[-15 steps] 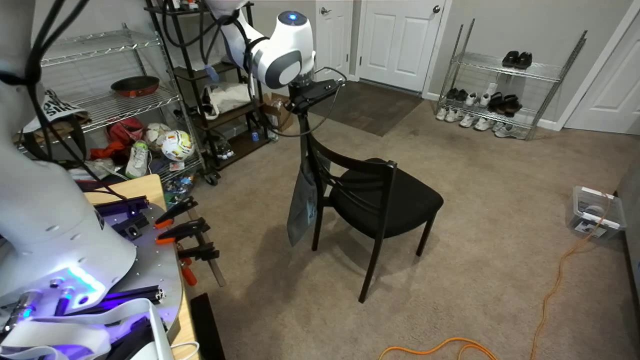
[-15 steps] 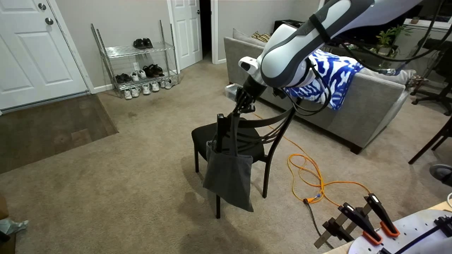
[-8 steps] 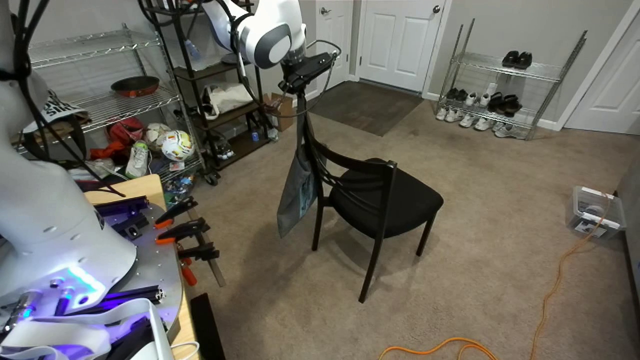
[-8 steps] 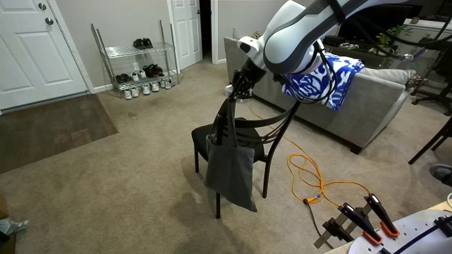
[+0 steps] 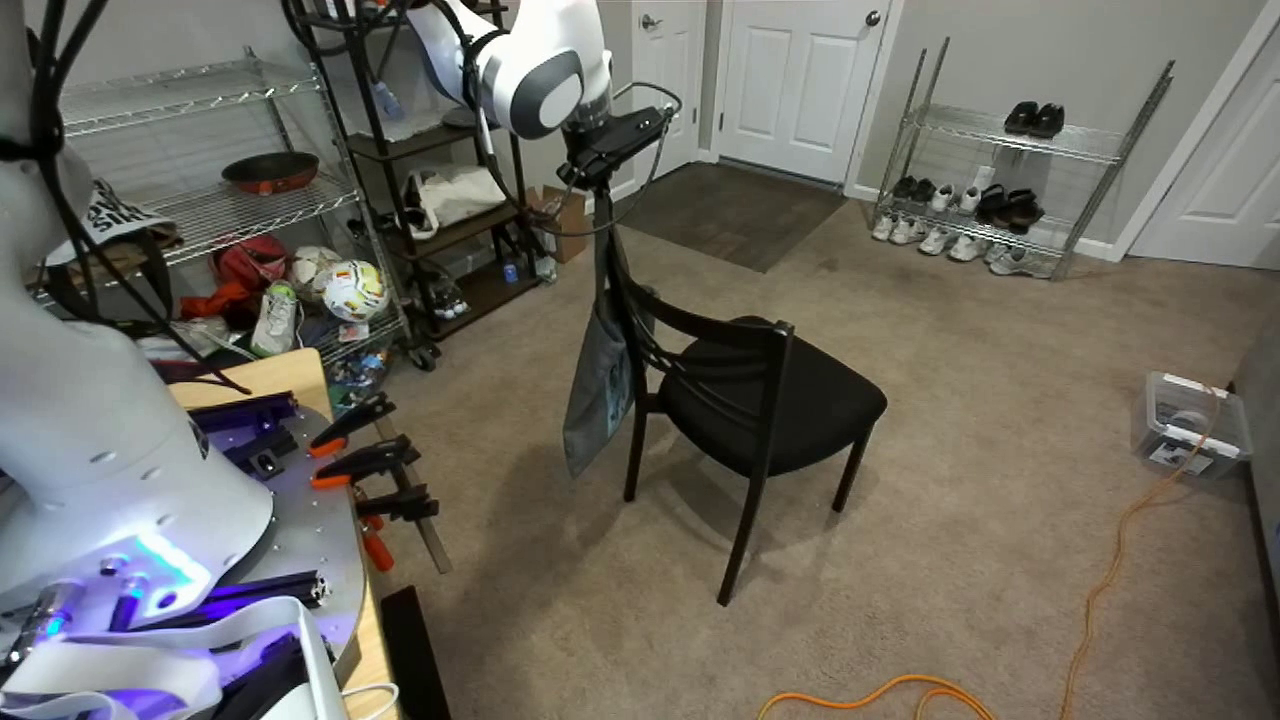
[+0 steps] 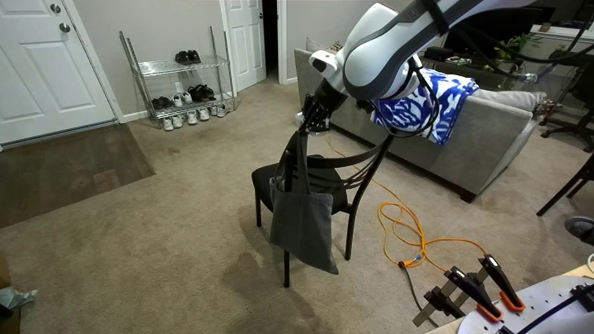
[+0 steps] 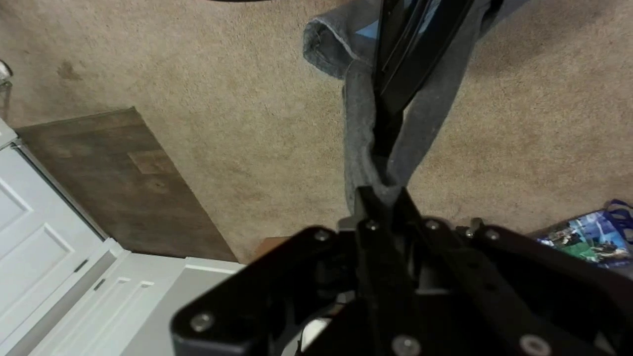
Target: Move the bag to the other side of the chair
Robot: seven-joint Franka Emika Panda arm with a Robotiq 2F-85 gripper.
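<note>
The grey-blue bag hangs by its handles beside one backrest post of the black chair. Both also show in an exterior view, the bag on the outer side of the chair. My gripper is shut on the top of the bag's handles, above the post. It also shows in both exterior views. In the wrist view the handle straps run down on both sides of the post. The bag's lower part is above the floor; its printed face is mostly hidden.
Wire shelving and a dark shelf rack stand beyond the bag. A grey sofa stands past the chair. An orange cord lies on the carpet. Clamps stick out from the robot's table.
My gripper has risen and shifted slightly toward the shelves, lifting the handles higher above the post. The bag has come up with it and swings slightly. The chair has not moved.
</note>
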